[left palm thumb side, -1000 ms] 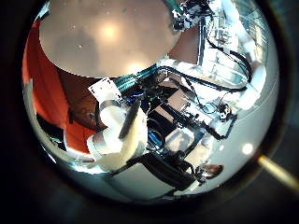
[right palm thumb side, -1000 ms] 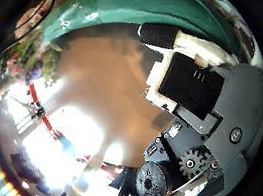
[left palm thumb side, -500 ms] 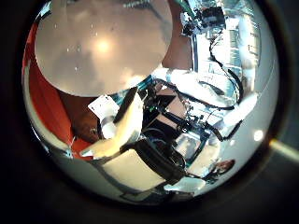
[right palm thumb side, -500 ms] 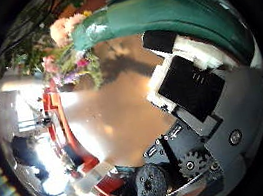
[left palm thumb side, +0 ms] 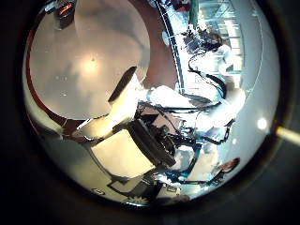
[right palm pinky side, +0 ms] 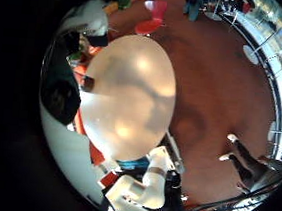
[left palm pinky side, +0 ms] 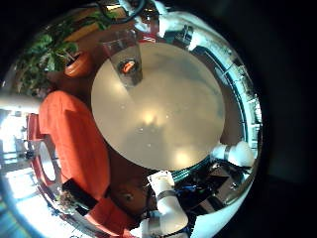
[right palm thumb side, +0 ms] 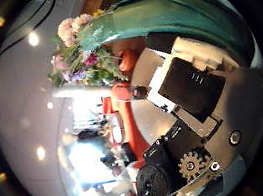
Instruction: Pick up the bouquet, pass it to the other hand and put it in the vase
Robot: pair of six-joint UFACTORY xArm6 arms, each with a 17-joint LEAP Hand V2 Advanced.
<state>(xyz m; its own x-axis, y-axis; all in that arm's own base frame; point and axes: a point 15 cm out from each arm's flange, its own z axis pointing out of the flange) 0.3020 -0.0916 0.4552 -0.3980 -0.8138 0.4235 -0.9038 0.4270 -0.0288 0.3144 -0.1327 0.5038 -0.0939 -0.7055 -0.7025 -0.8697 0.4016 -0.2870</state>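
Note:
The bouquet (right palm thumb side: pixel 83 50), a bunch of mixed flowers and leaves, fills the part of the right thumb side palm view beside my right hand (right palm thumb side: pixel 186 89), close to the palm. One finger (right palm thumb side: pixel 159 17) arches over it, and its stems run behind another finger, so I cannot see whether there is a grip. The glass vase (left palm pinky side: pixel 127 61) stands upright near the edge of the round table (left palm pinky side: pixel 163 114), with something small inside it. The vase (left palm thumb side: pixel 64 11) is far from my left hand (left palm thumb side: pixel 122 103), whose fingers are fairly straight and hold nothing. That hand (left palm pinky side: pixel 166 206) hangs high over the table.
A padded seat (left palm pinky side: pixel 69 139) curves round one side of the table. Leafy greenery (left palm pinky side: pixel 59 40) shows beyond the vase. The right hand (right palm pinky side: pixel 143 191) is high above the round table (right palm pinky side: pixel 133 85), with chairs (right palm pinky side: pixel 150 16) and bare floor around it.
Both palm views have swung, so both hands have moved. The bouquet has grown larger and closer to the right palm. The left palm now looks across more of the table.

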